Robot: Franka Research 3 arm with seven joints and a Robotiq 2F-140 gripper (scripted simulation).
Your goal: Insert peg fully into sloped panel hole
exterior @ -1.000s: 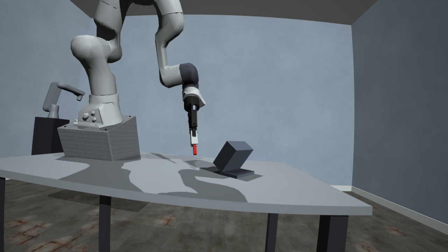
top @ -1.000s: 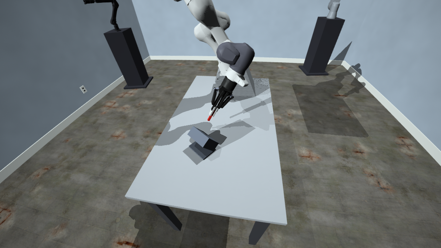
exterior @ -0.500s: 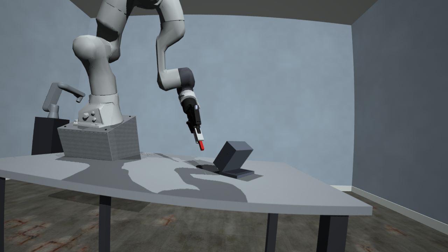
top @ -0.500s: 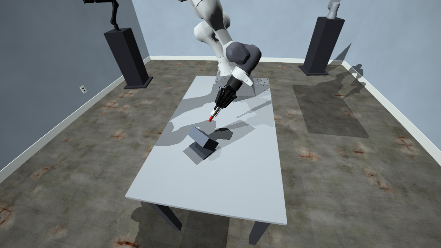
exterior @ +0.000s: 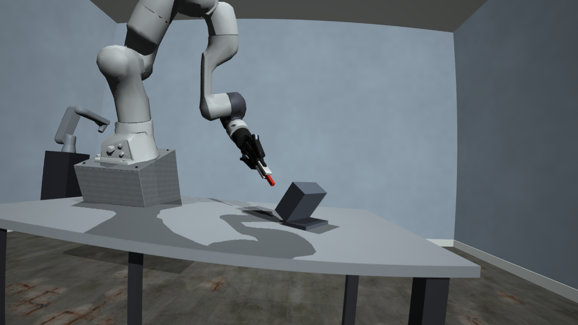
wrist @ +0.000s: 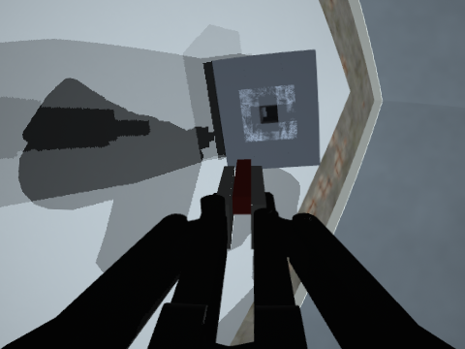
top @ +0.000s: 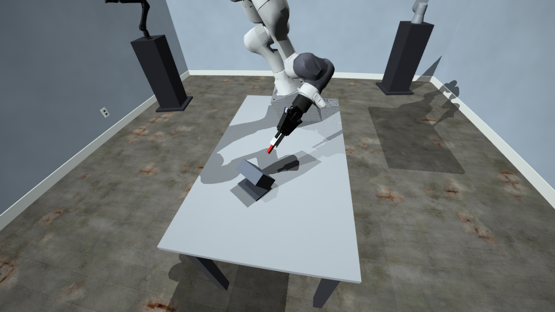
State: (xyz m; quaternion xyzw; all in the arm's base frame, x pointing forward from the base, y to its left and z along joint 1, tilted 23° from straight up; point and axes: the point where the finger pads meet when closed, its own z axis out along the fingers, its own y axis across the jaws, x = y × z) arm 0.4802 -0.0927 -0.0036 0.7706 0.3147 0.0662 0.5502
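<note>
Gripper point(exterior: 264, 174) clamped on red-tipped peg point(exterior: 269, 179), tilted toward sloped panel point(exterior: 291, 201), peg tip apart from hole point(wrist: 269, 112), panel near table point(top: 248, 232) middle.

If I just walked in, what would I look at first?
Probably the bright red tip of the peg, pinched in the black gripper and tilted in the air over the grey table. It aims at the dark sloped panel just beyond it. Seen from the wrist, the square hole sits in the middle of the panel's face.
</note>
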